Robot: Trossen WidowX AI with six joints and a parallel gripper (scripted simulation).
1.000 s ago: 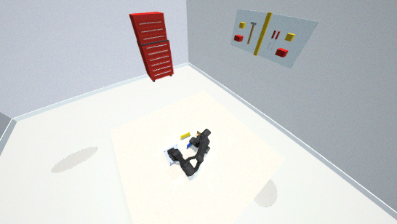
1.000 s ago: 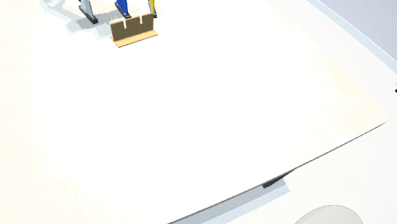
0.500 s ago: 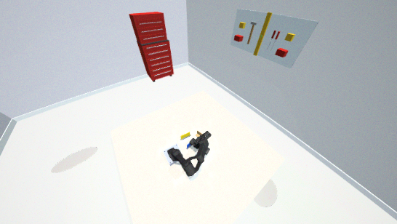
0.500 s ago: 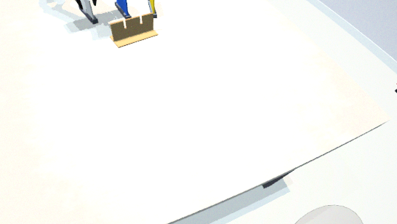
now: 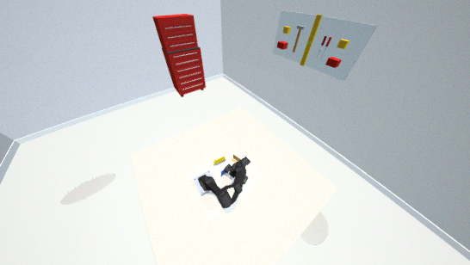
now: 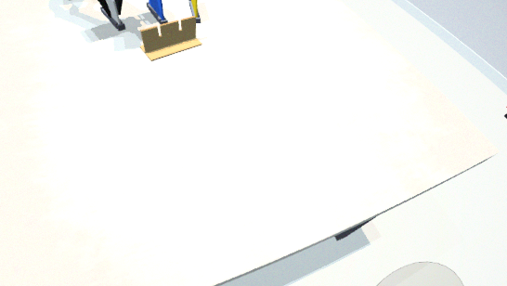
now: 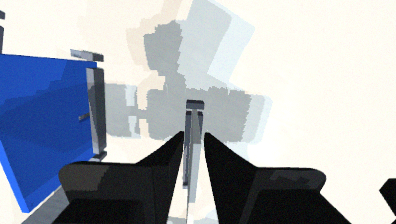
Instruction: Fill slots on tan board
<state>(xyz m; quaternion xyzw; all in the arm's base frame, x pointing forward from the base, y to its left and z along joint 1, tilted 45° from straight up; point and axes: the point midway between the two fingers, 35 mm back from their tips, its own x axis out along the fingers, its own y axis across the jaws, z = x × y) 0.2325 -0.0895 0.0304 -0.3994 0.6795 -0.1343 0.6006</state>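
Note:
The tan board (image 6: 169,39) (image 5: 237,158) stands on its base; both notches in its top edge are empty. A grey board (image 7: 195,150) (image 6: 110,6) stands edge-up in a dark holder (image 7: 195,104) (image 6: 122,27). My gripper (image 7: 194,136) is partly open and low over that board, one finger on each side, with gaps showing in the wrist view. Whether a tip touches it is hard to tell. A blue board (image 7: 45,100) (image 6: 157,8) (image 5: 223,173) stands in its holder beside it. A yellow board (image 5: 219,160) (image 6: 194,9) stands in its holder beyond the blue one.
The blue board's holder (image 7: 96,110) is close to the left finger in the wrist view. The arm (image 5: 224,198) reaches over the table from its base plate. A red cabinet (image 5: 185,64) and a wall tool panel (image 5: 363,34) are far behind.

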